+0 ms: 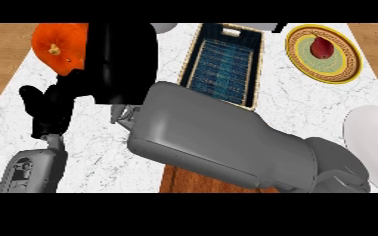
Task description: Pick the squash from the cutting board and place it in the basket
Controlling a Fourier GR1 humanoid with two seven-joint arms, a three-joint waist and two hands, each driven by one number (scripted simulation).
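The basket [221,62] stands on the white marbled bench [310,105], a long woven box with a dark blue slatted floor, and serves here as the landmark. To its left, crossing the view, a black hand [122,62] rises as a tall dark block from the end of a big grey forearm [221,142] that slants in from the lower right; this is the right hand. Left of the hand, well away from the basket and at the bench's far left edge, sits an orange rounded fruit with a pale stem scar, which looks to be the squash [59,45]. Its right side is covered by the black hand, so whether the fingers are curled round it or merely in front of it cannot be told from this view.

Further left and lower than the basket, the left hand [48,107] shows with its black fingers upright and relaxed, holding nothing, on a short grey wrist. Below the basket, under the forearm, a strip of brown wood shows, the cutting board [199,180]. Right of the basket lies a yellow-rimmed plate [347,75] carrying a red fruit [321,47].
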